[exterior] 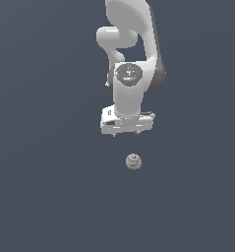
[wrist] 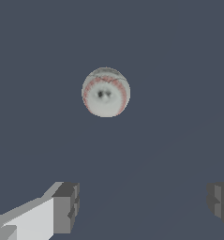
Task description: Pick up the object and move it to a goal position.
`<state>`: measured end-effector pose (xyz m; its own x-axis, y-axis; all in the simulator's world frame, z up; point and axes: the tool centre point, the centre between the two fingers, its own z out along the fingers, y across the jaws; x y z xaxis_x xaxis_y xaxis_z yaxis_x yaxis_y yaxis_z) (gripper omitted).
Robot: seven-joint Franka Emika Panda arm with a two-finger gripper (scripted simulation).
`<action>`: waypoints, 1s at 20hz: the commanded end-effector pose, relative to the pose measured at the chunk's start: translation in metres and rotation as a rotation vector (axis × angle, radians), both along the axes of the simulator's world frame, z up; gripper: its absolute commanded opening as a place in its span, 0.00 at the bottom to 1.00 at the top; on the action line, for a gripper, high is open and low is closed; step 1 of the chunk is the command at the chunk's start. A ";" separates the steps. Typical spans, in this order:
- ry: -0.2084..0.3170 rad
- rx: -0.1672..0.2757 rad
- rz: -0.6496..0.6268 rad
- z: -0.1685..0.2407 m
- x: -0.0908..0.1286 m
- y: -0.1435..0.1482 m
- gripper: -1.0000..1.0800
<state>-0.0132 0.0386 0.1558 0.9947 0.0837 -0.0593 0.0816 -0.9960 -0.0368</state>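
Wrist view shows the white arm's end effector (wrist: 141, 204) with grey fingers (wrist: 65, 206) spread wide and empty, hovering above the small off-white, red-stitched ball (wrist: 105, 92), which rests on the flat slate-grey counter (wrist: 33, 56) ahead of the fingertips, not yet between them.

Small off-white ball with thin red stitch-like marks (wrist: 105, 92): matt, leather-like skin, softly shaded, one dark spot at centre.
White robot arm of smooth moulded plastic look (exterior: 130, 59): satin sheen, dark grey trim bands.
Gripper (wrist: 141, 206): pale grey fingers (wrist: 62, 208), flat matt faces, darker ridged pads.
Plain slate-blue ground surface (exterior: 45, 187): uniform, matt, untextured.
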 end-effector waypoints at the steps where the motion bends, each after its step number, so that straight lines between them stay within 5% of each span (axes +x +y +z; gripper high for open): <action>1: -0.003 0.000 0.042 -0.002 0.003 0.001 0.96; 20: -0.034 0.001 0.585 -0.028 0.038 0.019 0.96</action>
